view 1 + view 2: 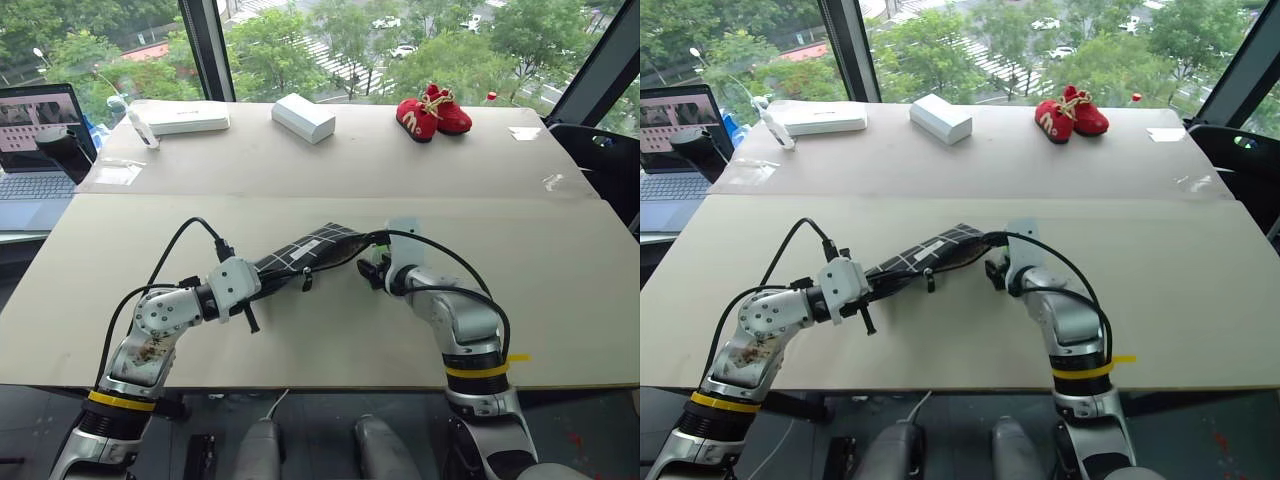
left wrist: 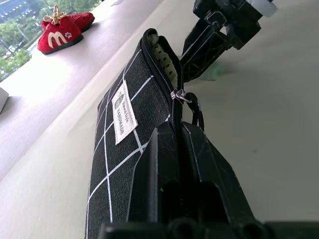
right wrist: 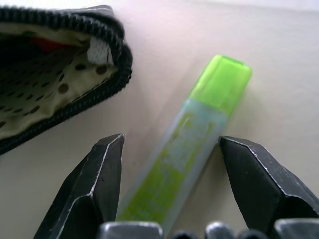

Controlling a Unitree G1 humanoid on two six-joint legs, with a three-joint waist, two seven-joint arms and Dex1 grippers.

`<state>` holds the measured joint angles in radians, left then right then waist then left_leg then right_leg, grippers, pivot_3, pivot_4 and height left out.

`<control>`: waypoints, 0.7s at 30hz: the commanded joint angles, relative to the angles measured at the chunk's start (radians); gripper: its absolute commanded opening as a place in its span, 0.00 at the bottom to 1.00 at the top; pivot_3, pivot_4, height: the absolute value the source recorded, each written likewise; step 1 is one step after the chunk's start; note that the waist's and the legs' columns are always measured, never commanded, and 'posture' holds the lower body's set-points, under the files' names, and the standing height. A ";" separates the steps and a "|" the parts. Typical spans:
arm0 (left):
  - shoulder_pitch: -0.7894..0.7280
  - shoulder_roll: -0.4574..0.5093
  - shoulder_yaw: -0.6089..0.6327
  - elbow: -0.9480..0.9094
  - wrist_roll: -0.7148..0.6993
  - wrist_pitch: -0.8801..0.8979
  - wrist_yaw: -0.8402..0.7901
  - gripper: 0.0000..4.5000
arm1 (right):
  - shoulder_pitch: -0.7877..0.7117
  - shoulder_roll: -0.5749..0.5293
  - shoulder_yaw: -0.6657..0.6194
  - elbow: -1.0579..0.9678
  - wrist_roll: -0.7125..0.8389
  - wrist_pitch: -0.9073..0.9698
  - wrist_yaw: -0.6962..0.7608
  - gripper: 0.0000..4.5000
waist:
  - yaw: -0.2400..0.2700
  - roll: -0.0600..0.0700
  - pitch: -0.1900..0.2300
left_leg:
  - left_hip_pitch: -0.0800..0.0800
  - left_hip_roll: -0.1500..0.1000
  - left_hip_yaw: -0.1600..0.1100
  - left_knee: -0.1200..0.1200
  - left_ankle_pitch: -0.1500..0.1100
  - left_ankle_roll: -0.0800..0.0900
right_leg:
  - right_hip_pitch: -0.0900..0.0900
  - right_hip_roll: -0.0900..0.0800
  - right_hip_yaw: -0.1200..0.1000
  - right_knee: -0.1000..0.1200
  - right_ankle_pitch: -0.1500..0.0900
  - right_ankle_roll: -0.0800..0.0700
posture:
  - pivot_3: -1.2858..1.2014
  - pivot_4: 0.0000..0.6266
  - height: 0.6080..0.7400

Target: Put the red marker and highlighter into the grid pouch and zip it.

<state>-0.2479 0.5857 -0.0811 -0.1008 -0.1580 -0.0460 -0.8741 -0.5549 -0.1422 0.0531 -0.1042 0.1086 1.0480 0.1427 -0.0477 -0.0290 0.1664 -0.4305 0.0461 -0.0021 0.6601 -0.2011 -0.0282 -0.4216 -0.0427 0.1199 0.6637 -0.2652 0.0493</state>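
My left gripper [image 1: 265, 275] is shut on the near end of the grid pouch [image 1: 308, 250], holding it on edge over the table. The pouch mouth [image 2: 159, 55] gapes at the far end, and the zipper pull [image 2: 180, 95] sits just past my left fingers. A sliver of red [image 3: 50, 45] shows inside the dotted lining; I cannot tell whether it is the red marker. The light-green highlighter [image 3: 199, 124] lies on the table beside the mouth. My right gripper [image 3: 172, 142] is open, one finger on each side of the highlighter, not touching it.
At the far edge by the window stand a pair of small red shoes [image 1: 433, 112] and two white boxes [image 1: 303, 117] [image 1: 185, 120]. A laptop [image 1: 35, 150] sits off the table's left side. A seam crosses the tabletop [image 1: 560, 260].
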 commanded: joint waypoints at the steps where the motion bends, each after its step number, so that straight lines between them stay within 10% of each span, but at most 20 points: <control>1: 0.001 0.001 0.015 -0.027 0.003 -0.017 0.016 0.00 | -0.006 -0.036 0.065 0.023 -0.024 -0.097 0.049 0.75 | -0.001 0.000 0.000 | 0.000 0.000 0.000 0.000 0.000 0.000 | 0.000 0.000 0.000 0.000 0.000 0.000 | 0.52 0.24 0.93; 3: 0.003 0.003 0.017 -0.030 0.002 -0.017 0.018 0.00 | 0.003 -0.049 0.084 0.027 -0.033 -0.122 0.061 0.75 | -0.002 0.000 0.000 | 0.000 0.000 0.000 0.000 0.000 0.000 | 0.000 0.000 0.000 0.000 0.000 0.000 | 0.52 0.24 0.93; 11: 0.009 0.017 0.026 -0.037 -0.002 -0.014 0.018 0.00 | 0.040 -0.063 0.056 0.032 -0.022 -0.161 0.077 0.23 | 0.002 0.000 0.000 | 0.000 0.000 0.000 0.000 0.000 0.000 | 0.000 0.000 0.000 0.000 0.000 0.000 | 0.52 0.24 0.93; 21: -0.001 0.033 0.035 -0.033 -0.008 -0.012 0.007 0.00 | -0.052 -0.251 -0.039 0.111 -0.005 -0.318 0.218 0.24 | 0.003 0.000 0.000 | 0.000 0.000 0.000 0.000 0.000 0.000 | 0.000 0.000 0.000 -0.001 0.000 0.000 | 0.52 0.24 0.93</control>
<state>-0.2352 0.6079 -0.0632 -0.1030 -0.1586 -0.0461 -0.8659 -0.5622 -0.3505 0.0380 0.0189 0.1028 0.8276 0.3136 -0.0451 -0.0292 0.1666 -0.4307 0.0458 -0.0017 0.6600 -0.2011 -0.0281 -0.4215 -0.0429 0.1202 0.6630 -0.2652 0.0493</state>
